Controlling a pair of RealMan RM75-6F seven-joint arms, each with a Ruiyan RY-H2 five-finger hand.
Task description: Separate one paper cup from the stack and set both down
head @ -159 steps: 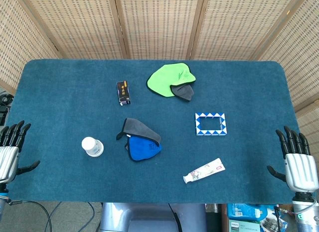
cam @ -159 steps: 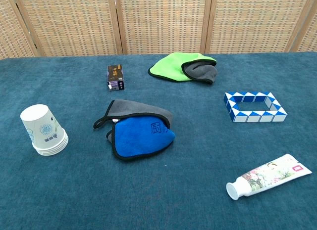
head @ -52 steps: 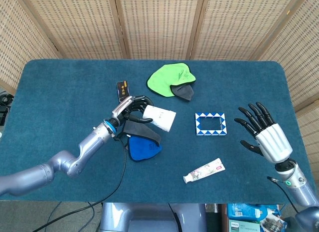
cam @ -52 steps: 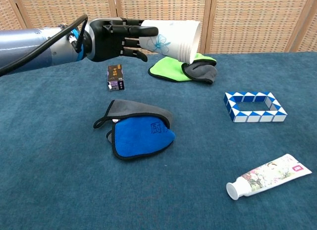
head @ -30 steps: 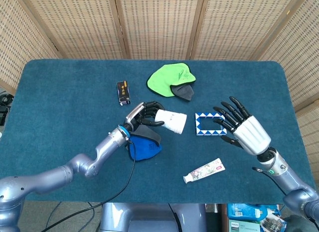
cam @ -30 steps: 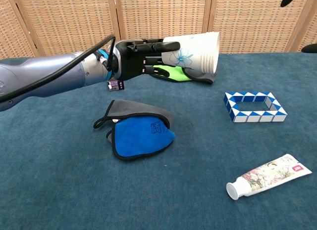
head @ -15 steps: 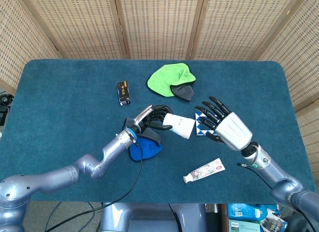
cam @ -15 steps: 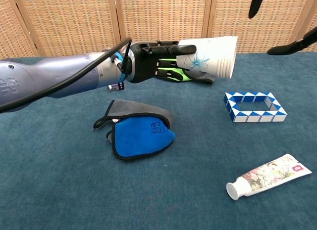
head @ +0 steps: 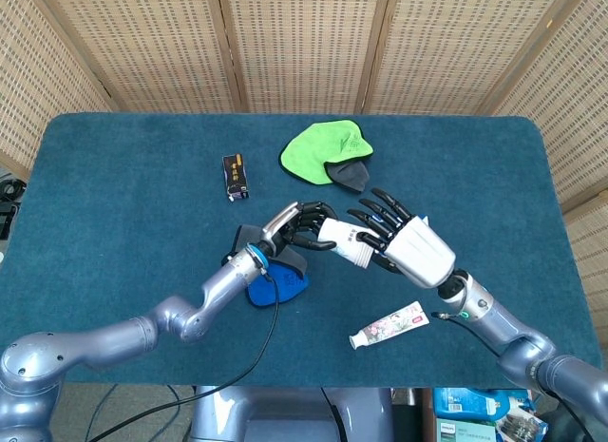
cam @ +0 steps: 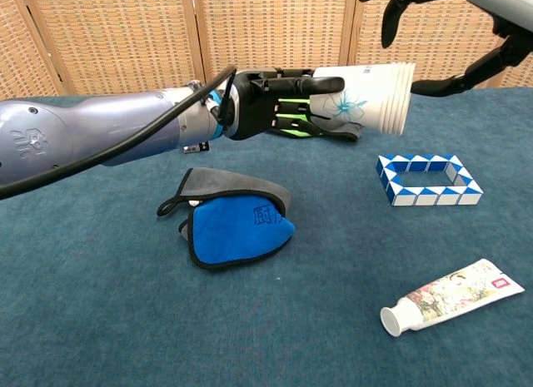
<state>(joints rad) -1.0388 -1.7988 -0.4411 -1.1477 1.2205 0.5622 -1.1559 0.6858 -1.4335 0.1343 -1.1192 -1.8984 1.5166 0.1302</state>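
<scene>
Since the frame half a second back you've closed the gap: right hand has come in from beside the snake puzzle to the rim end of the cup stack, and the left hand has carried the stack a bit further right.

Head view: left hand (head: 296, 225) is wrapped around the base end of the stack (head: 344, 242), held in the air over the desk (head: 114, 195) near the blue cloth (head: 271, 282). Stack's long axis runs left to right and slightly toward you, rims pointing at your right hand (head: 404, 247). Right fingers (head: 372, 223) are spread and overlap the rim end; whether they touch it can't be told from here. Right hand is the nearer one to the rims.

Chest view: stack (cam: 366, 97) lies horizontal, rims to the right, well above the desk (cam: 83, 320), with the left hand (cam: 266, 104) clamped on the narrow end. Right hand (cam: 450, 37) is only partly in frame, fingers apart, bracketing the rims from above and the far side with a visible gap. It holds nothing yet.

Judgement: the pull has to go along that axis, straight off to the right. Close on the outermost rim only, or you'll drag several cups. Toothpaste (cam: 450, 297) and snake puzzle (cam: 427, 179) sit below your set-down side.
</scene>
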